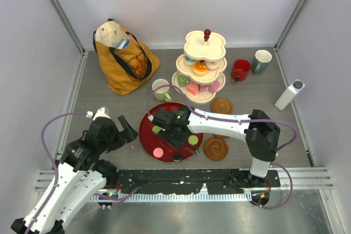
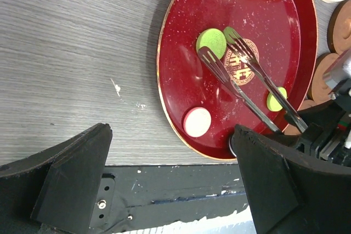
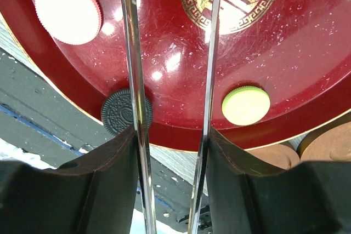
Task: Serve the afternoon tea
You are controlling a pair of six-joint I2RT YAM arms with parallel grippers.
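Broadly: a counter is noted, with the dark-red tray laid at its near middle and a tiered stand, part-loaded with pastries, set beyond it. Tongs are gripped between the right fingers, both blades pressed against the inner faces. The left fingers are spread wide with nothing held, just off the tray's left rim.

The long axis of the tongs is run from the right wrist across the gold emblem. The tips are pointed at the green macaron, which is flanked by them; their height above it cannot be told. The macaron is laid flat on the tray, and being round, no long axis or heading is shown.

Step judged: macaron to be pinched. Tips should be lowered level with its rim, closed slowly across the widest part since the tray looks slick, then lifted straight.

A pink macaron, lime macaron and dark cookie are seen by the near rim.
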